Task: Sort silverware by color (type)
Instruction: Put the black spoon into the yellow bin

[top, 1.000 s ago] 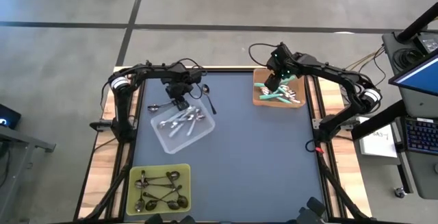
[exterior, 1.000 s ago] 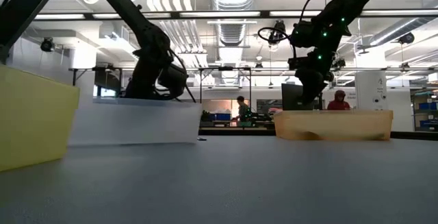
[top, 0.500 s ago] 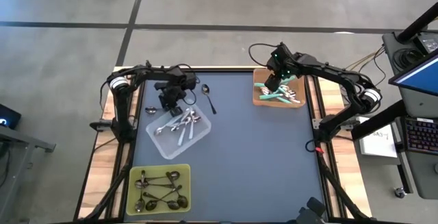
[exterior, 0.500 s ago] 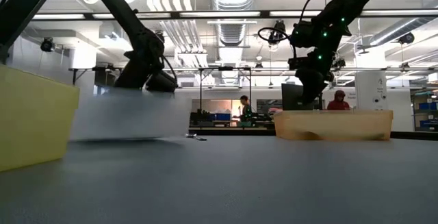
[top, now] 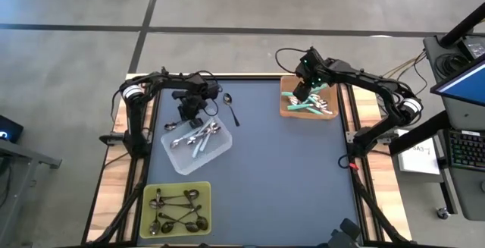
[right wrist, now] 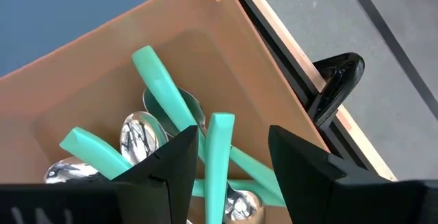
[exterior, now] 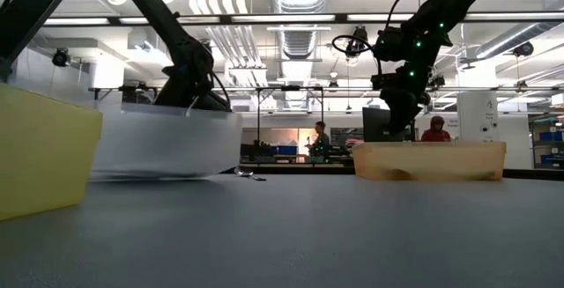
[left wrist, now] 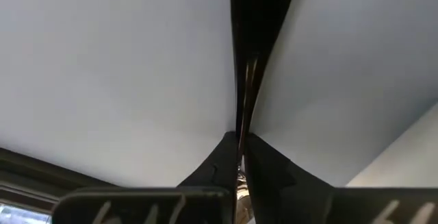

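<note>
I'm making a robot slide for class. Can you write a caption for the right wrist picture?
The right pincer hangs open over an orange tray of teal spoons.

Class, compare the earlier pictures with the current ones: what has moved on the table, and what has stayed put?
The left gripper has shifted the clear tray toward its own side, and the spoon beside the tray is still visible. The right gripper stays over the orange tray; the yellow tray and lone dark spoon are unmoved.
</note>
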You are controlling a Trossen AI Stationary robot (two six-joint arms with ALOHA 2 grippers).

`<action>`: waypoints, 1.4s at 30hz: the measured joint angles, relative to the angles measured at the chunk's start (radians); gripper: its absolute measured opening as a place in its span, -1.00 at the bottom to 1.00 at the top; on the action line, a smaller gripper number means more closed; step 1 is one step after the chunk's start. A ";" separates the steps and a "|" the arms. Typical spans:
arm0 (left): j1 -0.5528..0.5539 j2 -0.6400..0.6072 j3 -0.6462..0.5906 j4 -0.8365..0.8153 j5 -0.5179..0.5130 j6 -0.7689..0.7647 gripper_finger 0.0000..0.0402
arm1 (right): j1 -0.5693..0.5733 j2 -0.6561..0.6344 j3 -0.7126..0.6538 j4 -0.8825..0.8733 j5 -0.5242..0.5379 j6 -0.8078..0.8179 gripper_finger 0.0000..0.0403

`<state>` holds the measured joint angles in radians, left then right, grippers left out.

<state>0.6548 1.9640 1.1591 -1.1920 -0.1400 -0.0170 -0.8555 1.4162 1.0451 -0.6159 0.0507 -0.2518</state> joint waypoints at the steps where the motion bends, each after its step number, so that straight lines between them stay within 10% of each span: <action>1: 0.000 0.000 0.007 0.002 -0.001 0.000 -0.99 | 0.000 0.000 0.000 0.000 0.000 0.008 -0.15; 31: 0.002 -0.162 0.246 0.024 0.072 -0.056 -1.00 | 0.000 0.000 0.000 0.014 -0.008 0.019 -0.15; 42: -0.113 -0.416 0.363 0.066 0.220 -0.134 -1.00 | 0.000 0.000 0.000 0.028 -0.111 0.112 -0.15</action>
<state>0.5413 1.5485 1.5219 -1.1263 0.0803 -0.1514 -0.8555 1.4158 1.0451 -0.5883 -0.0605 -0.1397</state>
